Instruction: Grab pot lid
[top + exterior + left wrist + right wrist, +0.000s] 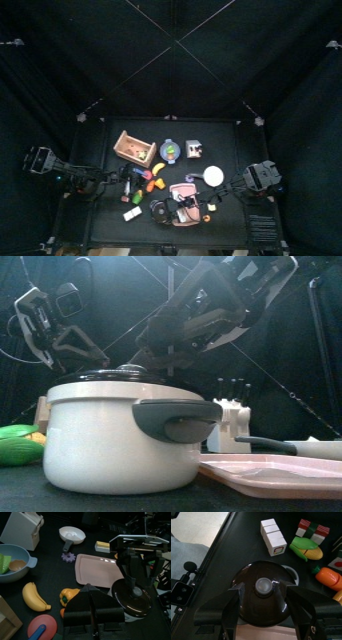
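One camera is looking straight down from high above, another level and close; both wrist cameras are sharing the pot lid [264,592].

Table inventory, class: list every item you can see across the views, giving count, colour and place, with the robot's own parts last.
pot: one, cream, front of table
pot lid: one, dark glass with pale knob, on the pot
tray: one, pink, beside the pot
banana: one, yellow, near the blue bowl
bowl: one, light blue, holding food pieces
frying pan: one, white, beyond the tray
bell pepper: one, orange, beside the banana
crate: one, wooden, back left
carrot: one, orange, past the lid
left gripper: black, beside the pot
right gripper: black, open, jaws either side of the lid
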Controlling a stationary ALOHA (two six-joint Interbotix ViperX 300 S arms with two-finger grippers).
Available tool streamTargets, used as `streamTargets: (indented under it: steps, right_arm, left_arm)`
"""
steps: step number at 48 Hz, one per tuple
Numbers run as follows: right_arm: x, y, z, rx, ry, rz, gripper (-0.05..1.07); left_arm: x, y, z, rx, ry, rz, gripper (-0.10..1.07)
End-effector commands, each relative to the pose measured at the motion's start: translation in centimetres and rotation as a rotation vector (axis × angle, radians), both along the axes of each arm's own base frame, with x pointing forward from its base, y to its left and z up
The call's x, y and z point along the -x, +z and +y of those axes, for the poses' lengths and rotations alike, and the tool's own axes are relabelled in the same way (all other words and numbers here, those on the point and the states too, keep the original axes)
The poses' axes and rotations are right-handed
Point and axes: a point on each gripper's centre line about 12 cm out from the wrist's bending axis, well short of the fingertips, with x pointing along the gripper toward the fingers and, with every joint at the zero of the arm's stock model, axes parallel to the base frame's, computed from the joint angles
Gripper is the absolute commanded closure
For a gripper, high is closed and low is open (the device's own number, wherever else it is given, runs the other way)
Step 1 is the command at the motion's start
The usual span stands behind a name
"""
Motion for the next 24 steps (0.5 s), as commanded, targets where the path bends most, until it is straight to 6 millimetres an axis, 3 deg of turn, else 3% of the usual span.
streamTargets:
  steps: [1,24]
  right_arm:
    - [-0.6,1.6,0.1,-0.022,-0.009,-0.043,0.13]
    - [-1.3,0.1,0.1,-0.016,-0.015,-0.015,0.13]
  left_arm:
    - [-0.3,0.5,-0.1,-0.002,-0.004,-0.020,1.00]
    - [-0.3,0.5,-0.2,-0.002,-0.005,-0.020,1.00]
